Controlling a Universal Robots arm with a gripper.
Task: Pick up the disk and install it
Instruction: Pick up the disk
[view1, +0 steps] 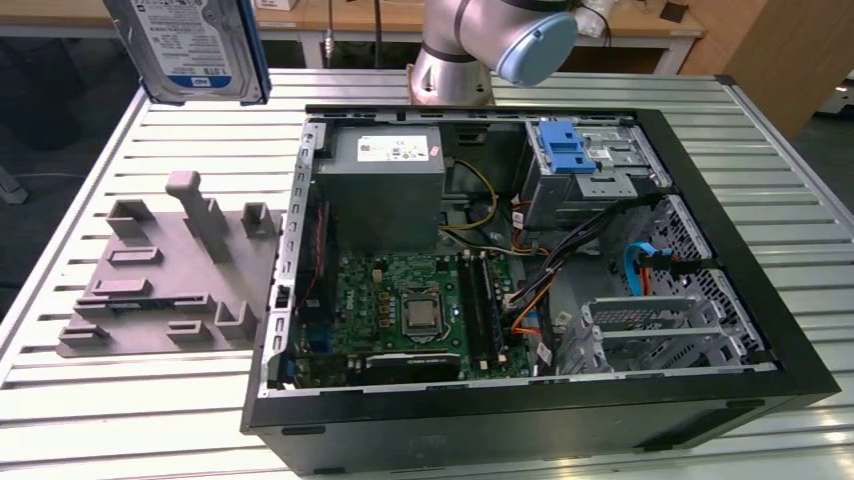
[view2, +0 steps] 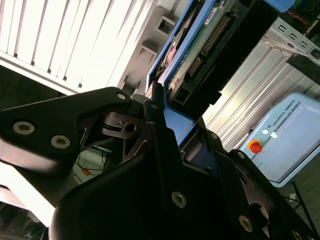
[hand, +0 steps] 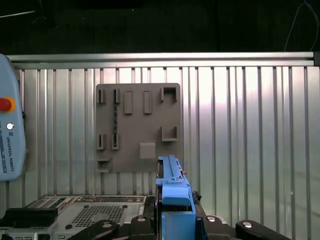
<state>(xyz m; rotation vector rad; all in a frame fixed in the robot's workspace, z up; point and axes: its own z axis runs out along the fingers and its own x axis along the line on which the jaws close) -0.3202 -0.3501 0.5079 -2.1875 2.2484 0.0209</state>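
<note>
Gripper (view2: 175, 122) clamped tight on the disk (view1: 187, 45), blue rail between my fingers (view2: 156, 112). It hangs above the slatted table (view1: 134, 400), beside the open computer case (view1: 534, 425).

Desk (view1: 134, 400): slatted pale metal, ribs running from side to side in the exterior view. Level, with bare slats showing along the near and far edges.

Grey jig (view1: 160, 290): flat on the slats toward the exterior view's left, with raised blocks, slots and one tall upright post. Seen lying square to the ribs in the first wrist view (hand: 137, 127).

Open black case (view1: 534, 425): lying on its side just beside the jig, toward the exterior view's right, boards and cables facing up.

Arm base (view1: 447, 75): planted at the far edge, behind the case.
</note>
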